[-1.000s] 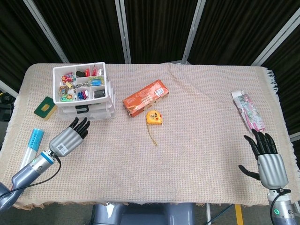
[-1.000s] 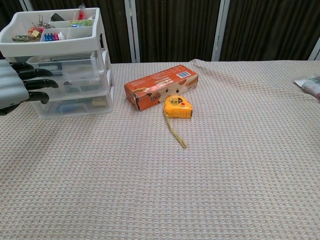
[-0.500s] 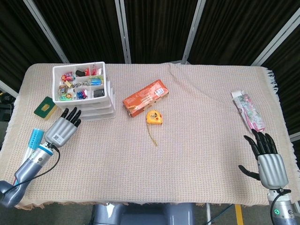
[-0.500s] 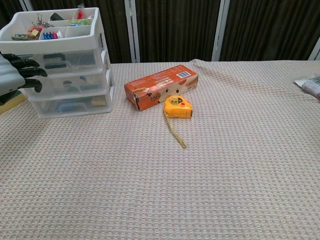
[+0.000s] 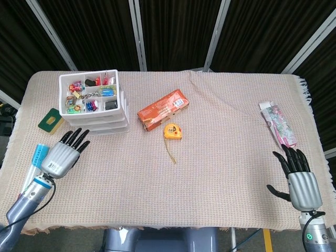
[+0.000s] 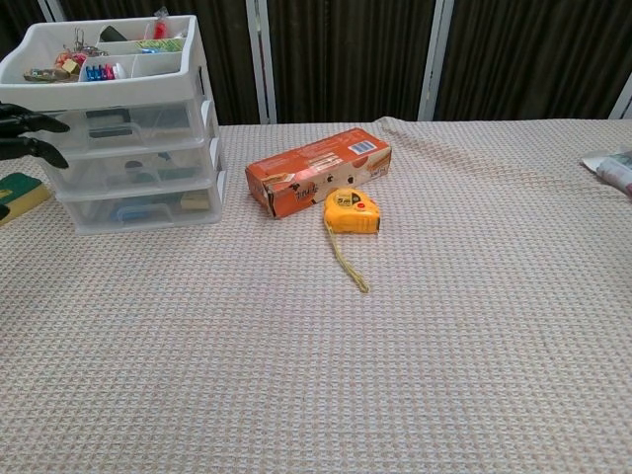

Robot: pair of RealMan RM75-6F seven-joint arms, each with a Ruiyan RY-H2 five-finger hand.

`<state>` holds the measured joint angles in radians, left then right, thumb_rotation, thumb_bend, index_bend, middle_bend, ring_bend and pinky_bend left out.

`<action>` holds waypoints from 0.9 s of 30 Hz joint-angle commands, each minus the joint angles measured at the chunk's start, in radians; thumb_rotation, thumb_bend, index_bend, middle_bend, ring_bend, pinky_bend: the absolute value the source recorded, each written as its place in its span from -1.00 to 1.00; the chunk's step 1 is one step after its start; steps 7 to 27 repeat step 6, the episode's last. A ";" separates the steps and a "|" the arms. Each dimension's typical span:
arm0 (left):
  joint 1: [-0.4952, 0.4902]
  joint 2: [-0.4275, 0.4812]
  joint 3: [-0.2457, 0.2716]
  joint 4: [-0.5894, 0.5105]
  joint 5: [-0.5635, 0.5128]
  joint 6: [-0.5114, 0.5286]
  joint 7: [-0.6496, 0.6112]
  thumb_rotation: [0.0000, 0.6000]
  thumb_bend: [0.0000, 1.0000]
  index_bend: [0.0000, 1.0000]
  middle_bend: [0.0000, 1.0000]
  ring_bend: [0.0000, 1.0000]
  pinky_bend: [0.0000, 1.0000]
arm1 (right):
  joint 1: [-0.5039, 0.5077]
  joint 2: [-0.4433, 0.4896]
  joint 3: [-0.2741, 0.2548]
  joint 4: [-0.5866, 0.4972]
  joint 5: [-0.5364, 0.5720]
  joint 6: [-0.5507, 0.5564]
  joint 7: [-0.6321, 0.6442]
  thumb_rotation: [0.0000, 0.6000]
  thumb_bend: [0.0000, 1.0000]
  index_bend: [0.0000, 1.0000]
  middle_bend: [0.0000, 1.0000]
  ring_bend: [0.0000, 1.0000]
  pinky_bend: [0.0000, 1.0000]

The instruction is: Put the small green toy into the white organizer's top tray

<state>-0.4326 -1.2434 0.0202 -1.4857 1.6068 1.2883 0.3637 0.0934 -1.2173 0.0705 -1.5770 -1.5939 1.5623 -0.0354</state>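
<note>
Hovering my left hand [image 5: 62, 155] with fingers spread, holding nothing, near-left of the white plastic three-drawer organizer [image 5: 96, 107]. Right hand [image 5: 300, 178] hovers spread and holding nothing at near right. Top tray [image 6: 107, 81] holds mixed small trinkets; I cannot tell which is the small green toy. Orange cardboard box [image 5: 163, 109] and yellow tape measure [image 5: 173, 131] sit mid-table.

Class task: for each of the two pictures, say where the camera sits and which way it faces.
Head view: high above the near edge, looking steeply down at the whole table; shows left hand and right hand.
Chest view: low at the near edge, looking forward and tilted down across the table; only the left hand's fingers show.
Shared: organizer, orange box, tape measure.
</note>
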 commanded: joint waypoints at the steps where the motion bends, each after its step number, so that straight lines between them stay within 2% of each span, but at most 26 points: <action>1: 0.126 0.051 0.049 -0.127 0.000 0.151 -0.174 1.00 -0.86 -1.00 -1.00 -1.00 -1.00 | -0.001 -0.001 0.000 0.000 -0.001 0.002 -0.003 1.00 -0.98 -0.72 -1.00 -1.00 -1.00; 6: 0.204 0.079 0.077 -0.188 -0.040 0.203 -0.199 1.00 -0.92 -1.00 -1.00 -1.00 -1.00 | -0.003 -0.001 0.002 0.001 0.001 0.007 -0.005 1.00 -0.98 -0.72 -1.00 -1.00 -1.00; 27: 0.204 0.079 0.077 -0.188 -0.040 0.203 -0.199 1.00 -0.92 -1.00 -1.00 -1.00 -1.00 | -0.003 -0.001 0.002 0.001 0.001 0.007 -0.005 1.00 -0.98 -0.72 -1.00 -1.00 -1.00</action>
